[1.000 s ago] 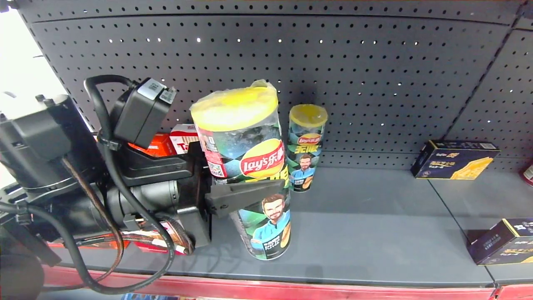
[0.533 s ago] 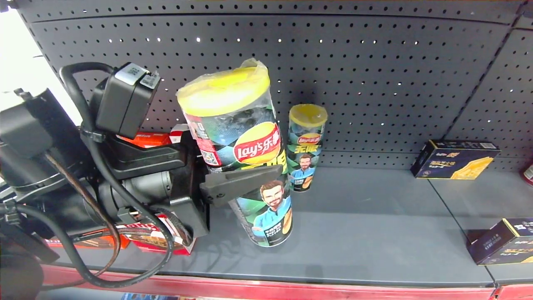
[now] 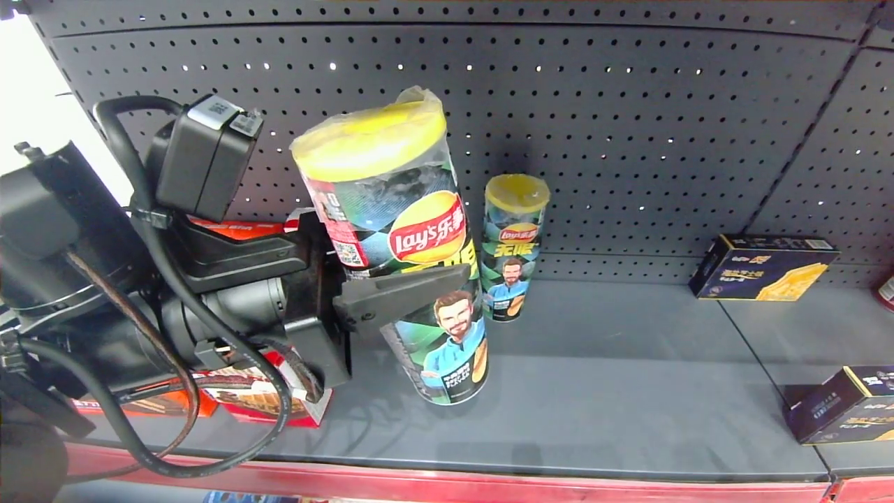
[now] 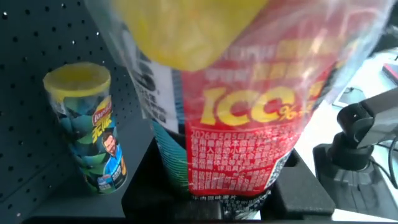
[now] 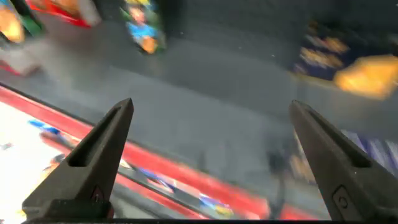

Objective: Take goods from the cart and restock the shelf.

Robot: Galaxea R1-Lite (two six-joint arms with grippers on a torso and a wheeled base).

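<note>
Head view, stock listed by size.

1. Shelf: grey deck with a red front lip; it also runs below the right gripper in the right wrist view.
2. Pegboard: dark perforated back panel rising behind the deck.
3. Left gripper: comes in from 9 o'clock and is clamped across the middle of the chip can, with one dark finger lying over the label front.
4. Chip can: tall tube with a yellow lid under loose clear film, tilted so the lid leans toward 11 o'clock. Its base is low over the front half of the deck; whether it touches cannot be told. Its red label panel faces the lens in the left wrist view.
5. Right gripper: released, fingers spread wide, nothing between them, above the shelf's front lip.
6. Dark blue box: lying at the held can's 3 o'clock, against the pegboard, well apart.
7. Second dark blue box: at 4 o'clock, near the front edge.
8. Second chip can: same design, upright at 2 o'clock, just beside the held one, close to the pegboard; also in the left wrist view.
9. Red cartons: flat on the deck at 8 o'clock, partly under the left arm.
</note>
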